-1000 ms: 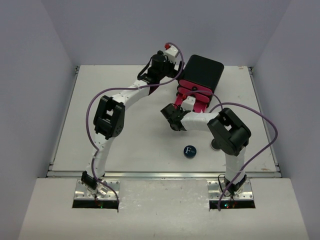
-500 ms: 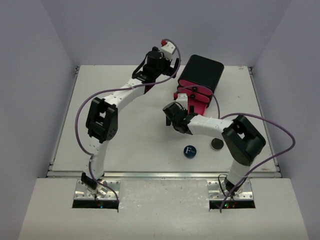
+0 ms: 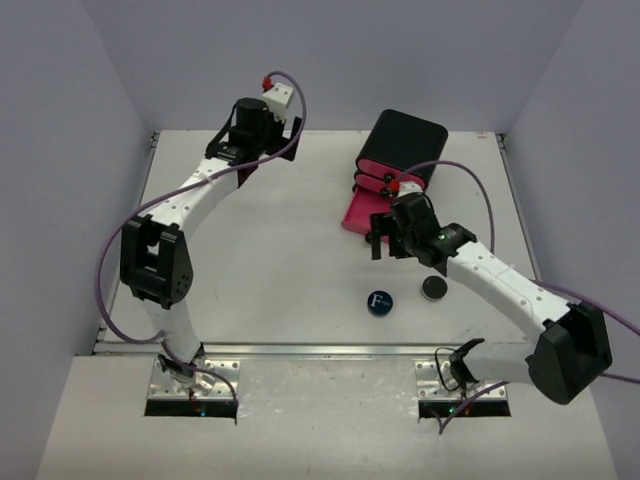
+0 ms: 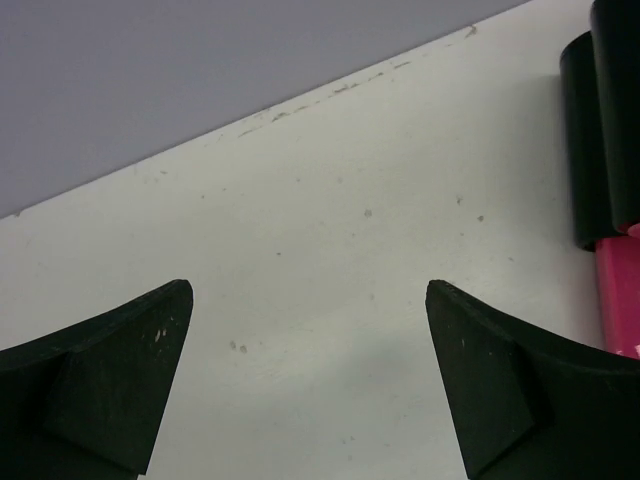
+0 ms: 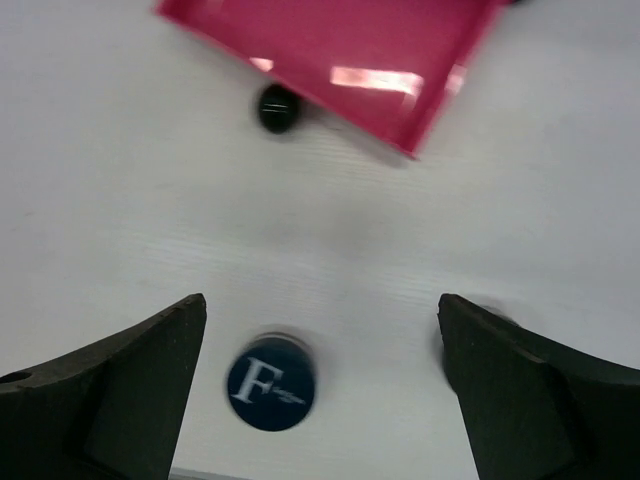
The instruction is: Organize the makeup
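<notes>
Top external view showed the right end effector [image 3: 384, 238] hanging over the worktop [image 3: 280, 260], just in front of the pulled-out pink drawer [image 3: 361, 212] of the black box [image 3: 405, 145]. Right wrist view: jaws spread wide, nothing between them. The blue compact [image 5: 270, 383] lay flat on the worktop below and slightly left of the gap. The black compact [image 3: 433, 289] sat just beside it to the right, apart from it. The left end effector [image 4: 307, 290] was likewise wide apart and empty, above bare worktop at the far edge.

Judged step: pick up the black compact and put it in the open drawer.
- Shift right until the black compact sits mid-gap before lowering.
- The compact is low and flat, so the fingertips should come down almost to the worktop and close across the full diameter. A round rim may squirt out of an off-centre pinch.
- Keep the left finger off the blue compact on the way down.
- Lift over the drawer lip and its dark knob [image 5: 278, 107], and release low. The visible part of the drawer held nothing.

Against the frame half a second earlier:
- The left arm had swung away from beside the box to the far-left part of the worktop.
- The right arm had stretched out, with its elbow moved to the right and its end effector carried rightward, close to the drawer front.
- Both compacts lay where they were.
</notes>
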